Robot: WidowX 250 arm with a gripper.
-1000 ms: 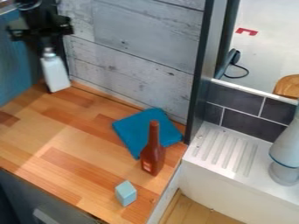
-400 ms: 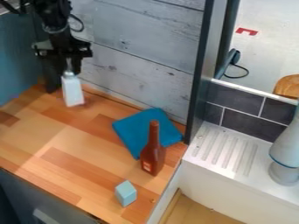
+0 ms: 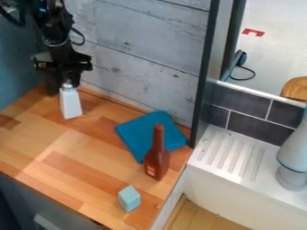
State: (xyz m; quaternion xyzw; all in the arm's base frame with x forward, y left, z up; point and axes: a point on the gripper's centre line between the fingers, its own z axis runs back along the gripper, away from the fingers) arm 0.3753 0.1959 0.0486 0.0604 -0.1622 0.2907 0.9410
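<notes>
Gripping a white bottle (image 3: pixel 71 105) by its neck, the hand (image 3: pixel 67 83) hangs at the camera view's upper left. On the bench (image 3: pixel 66 143), a brown bottle (image 3: pixel 157 157) stands beside a blue cloth (image 3: pixel 141 134), near a pale block (image 3: pixel 129 199).

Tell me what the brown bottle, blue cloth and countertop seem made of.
The brown bottle looks like smooth plastic, possibly glass: its sides are opaque and even. The blue cloth seems matte fabric, showing no shine. The countertop: satin wood or laminate, in mixed-tone strips.
</notes>
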